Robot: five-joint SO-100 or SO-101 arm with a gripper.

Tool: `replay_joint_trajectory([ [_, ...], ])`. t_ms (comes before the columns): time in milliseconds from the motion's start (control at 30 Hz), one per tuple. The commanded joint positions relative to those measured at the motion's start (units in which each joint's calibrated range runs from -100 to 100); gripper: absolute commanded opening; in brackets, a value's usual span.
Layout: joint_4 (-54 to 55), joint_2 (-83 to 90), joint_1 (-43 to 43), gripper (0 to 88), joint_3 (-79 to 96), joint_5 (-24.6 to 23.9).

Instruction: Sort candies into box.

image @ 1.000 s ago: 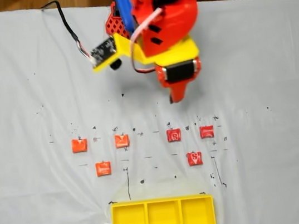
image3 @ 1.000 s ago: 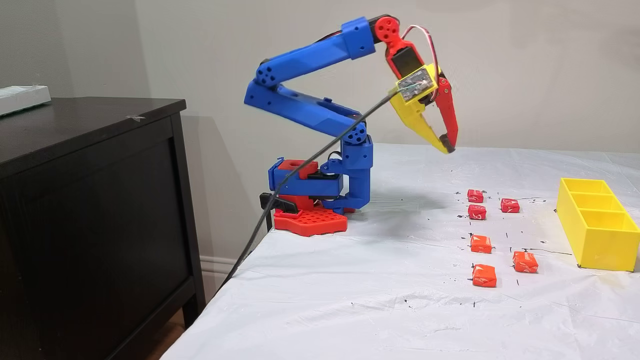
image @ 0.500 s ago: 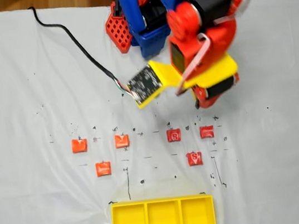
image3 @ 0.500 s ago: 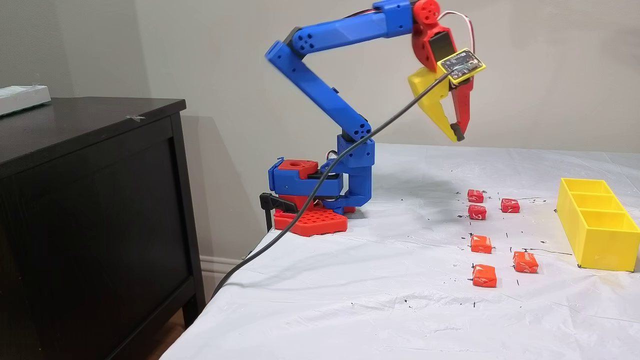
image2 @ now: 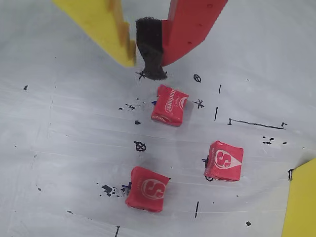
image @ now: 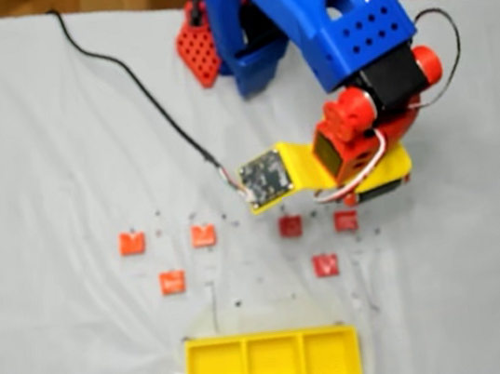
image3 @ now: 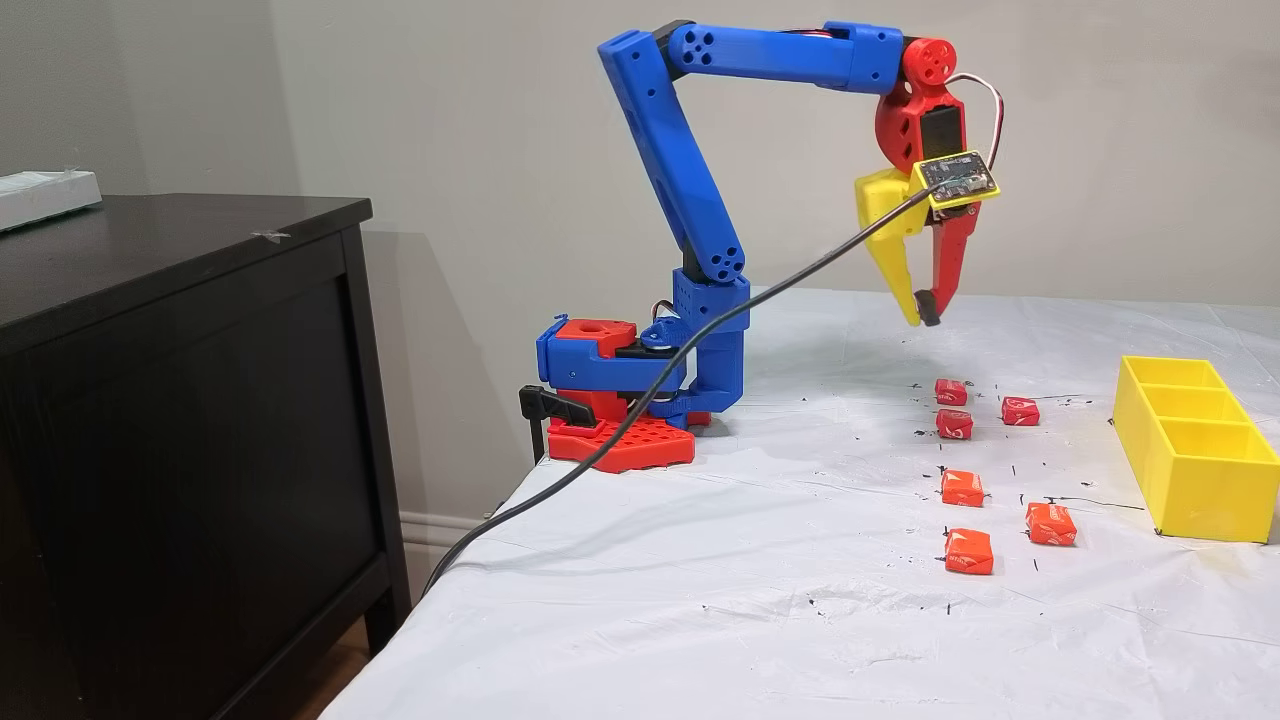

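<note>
In a fixed view from above, three small orange-red wrapped candies (image: 172,280) lie on the left of the white cloth (image: 33,182), and three red candies with white marks (image2: 170,105) lie on the right. They look light, soft and a bit slippery, so pinch across the flat sides. The red-and-yellow gripper (image2: 146,59) hangs above them, pressed together, holding nothing. The long yellow plastic box (image: 273,365) waits nearby, and nothing blocks the way.

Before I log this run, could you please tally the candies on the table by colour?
Orange-red candies: 3
Red candies with white marks: 3
Total: 6, all lying on the cloth, none in the yellow box.
</note>
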State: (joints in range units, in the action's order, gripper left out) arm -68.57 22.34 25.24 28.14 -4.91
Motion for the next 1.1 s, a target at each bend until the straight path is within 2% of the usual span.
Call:
replay_joint_trajectory([
  [0, 1.5, -1.0, 0.8, 12.0, -3.9, 0.0],
  [133, 2.8, -1.9, 1.0, 19.7, -2.9, 0.5],
  [300, 3.9, -3.9, 1.7, 23.7, -1.7, 0.9],
  [1067, 9.3, -15.4, 0.8, 30.3, -5.3, 1.7],
])
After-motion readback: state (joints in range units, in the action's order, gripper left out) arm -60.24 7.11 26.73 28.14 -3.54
